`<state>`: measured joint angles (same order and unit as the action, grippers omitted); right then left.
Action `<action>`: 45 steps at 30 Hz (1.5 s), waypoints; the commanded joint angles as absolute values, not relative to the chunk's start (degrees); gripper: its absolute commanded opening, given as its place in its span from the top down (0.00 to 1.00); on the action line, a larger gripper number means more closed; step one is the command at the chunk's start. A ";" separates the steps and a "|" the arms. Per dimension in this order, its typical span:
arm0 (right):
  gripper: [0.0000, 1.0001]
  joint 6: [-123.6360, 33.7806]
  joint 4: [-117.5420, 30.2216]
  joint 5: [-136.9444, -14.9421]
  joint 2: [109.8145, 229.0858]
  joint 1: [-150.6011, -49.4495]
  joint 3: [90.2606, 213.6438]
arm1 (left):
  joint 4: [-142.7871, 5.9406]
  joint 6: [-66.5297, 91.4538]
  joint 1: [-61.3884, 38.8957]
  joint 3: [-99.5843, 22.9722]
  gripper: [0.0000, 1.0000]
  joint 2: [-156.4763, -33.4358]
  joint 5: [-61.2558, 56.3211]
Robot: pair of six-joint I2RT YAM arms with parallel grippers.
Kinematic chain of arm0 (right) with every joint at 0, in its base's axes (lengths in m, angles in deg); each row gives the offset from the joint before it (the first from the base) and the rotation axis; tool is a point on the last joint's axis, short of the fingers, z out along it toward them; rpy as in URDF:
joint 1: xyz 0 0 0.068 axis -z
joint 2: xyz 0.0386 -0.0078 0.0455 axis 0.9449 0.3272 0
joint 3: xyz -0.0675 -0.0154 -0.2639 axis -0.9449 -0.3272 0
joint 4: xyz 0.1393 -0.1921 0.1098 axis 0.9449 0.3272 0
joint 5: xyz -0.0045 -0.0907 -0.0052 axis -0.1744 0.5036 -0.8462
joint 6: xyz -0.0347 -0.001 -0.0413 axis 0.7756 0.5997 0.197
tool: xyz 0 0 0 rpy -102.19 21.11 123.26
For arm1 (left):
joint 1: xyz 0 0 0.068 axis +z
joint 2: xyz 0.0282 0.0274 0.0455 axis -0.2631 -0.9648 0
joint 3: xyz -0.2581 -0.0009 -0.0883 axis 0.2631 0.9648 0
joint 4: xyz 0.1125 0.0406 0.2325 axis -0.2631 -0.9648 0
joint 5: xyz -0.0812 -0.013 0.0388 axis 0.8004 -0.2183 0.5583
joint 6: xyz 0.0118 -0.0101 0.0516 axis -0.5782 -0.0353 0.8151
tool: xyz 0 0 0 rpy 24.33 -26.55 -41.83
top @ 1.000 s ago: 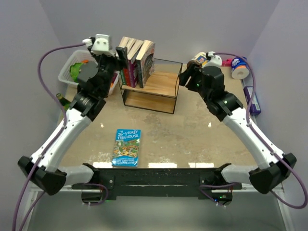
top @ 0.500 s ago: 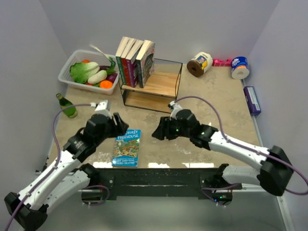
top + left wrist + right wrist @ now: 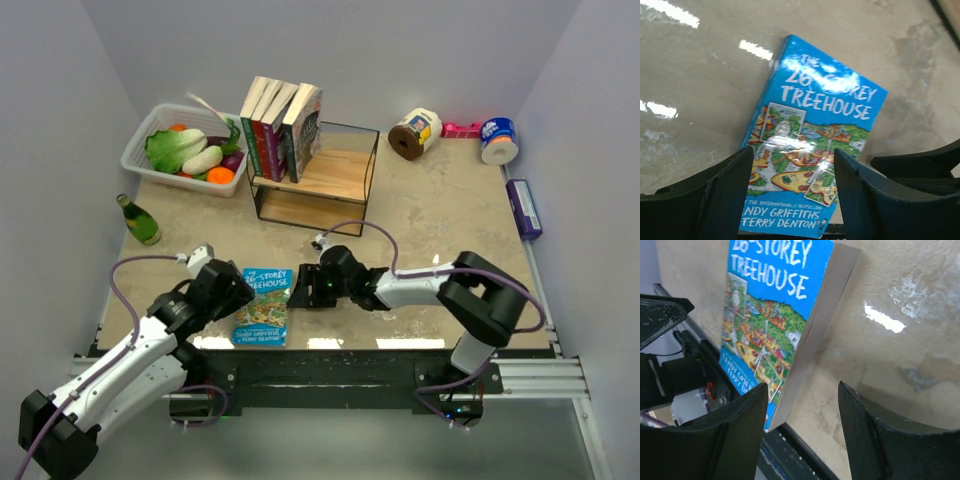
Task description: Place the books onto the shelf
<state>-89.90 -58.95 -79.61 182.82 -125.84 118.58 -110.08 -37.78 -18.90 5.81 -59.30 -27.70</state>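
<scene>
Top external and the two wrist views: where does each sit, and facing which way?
Top external: above and behind the bases, looking down on the table; left arm and right arm show, left fingers and right fingers flanking the Treehouse book.
Left wrist: on the left arm, looking down at the book's cover; left fingers show.
Right wrist: on the right arm, facing the book's page edge; right fingers show.
Shared: all see the book.

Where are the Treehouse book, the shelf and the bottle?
Treehouse book (image 3: 262, 308): top view, cover middle.
Shelf (image 3: 335, 172): top view, bare wooden board.
Bottle (image 3: 142, 227): top view, green body.
</scene>
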 commanded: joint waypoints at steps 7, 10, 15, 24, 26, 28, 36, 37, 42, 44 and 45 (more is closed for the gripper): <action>0.38 -92.17 -66.05 -80.51 193.04 -126.62 127.29 | -109.90 -43.90 -19.02 8.99 0.29 -62.61 -33.49; 0.41 -92.95 -69.47 -83.15 194.89 -126.62 127.91 | -108.06 -42.41 -19.03 9.34 0.29 -63.76 -32.44; 0.56 -95.50 -79.12 -87.80 195.59 -126.71 126.68 | -104.03 -40.12 -19.02 11.79 0.35 -63.06 -29.72; 0.78 -97.27 -84.25 -93.53 198.06 -127.67 129.31 | -96.55 -40.12 -19.03 18.22 0.45 -63.76 -22.07; 0.85 -97.09 -84.16 -94.23 198.49 -127.76 129.67 | -96.11 -39.86 -19.03 18.39 0.46 -63.15 -22.07; 1.00 -97.26 -84.33 -94.93 198.67 -127.85 130.02 | -95.75 -39.50 -19.11 18.40 0.47 -63.14 -21.98; 1.00 -89.28 -68.37 -87.30 182.81 -127.41 125.71 | -98.83 -35.82 -19.03 13.39 0.33 -51.67 -24.08; 1.00 -86.92 -65.99 -86.94 180.94 -127.41 125.71 | -98.83 -35.38 -19.02 13.12 0.25 -49.80 -24.44; 1.00 -82.85 -52.09 -86.85 172.23 -127.24 127.73 | -93.12 -33.35 -19.02 15.83 0.05 -38.91 -21.90; 1.00 -82.76 -48.41 -87.28 168.71 -126.80 128.69 | -89.19 -33.09 -19.02 17.42 0.00 -36.61 -20.14; 1.00 -82.76 -47.34 -87.37 167.48 -126.62 129.14 | -87.68 -33.00 -19.02 18.99 0.00 -34.69 -17.87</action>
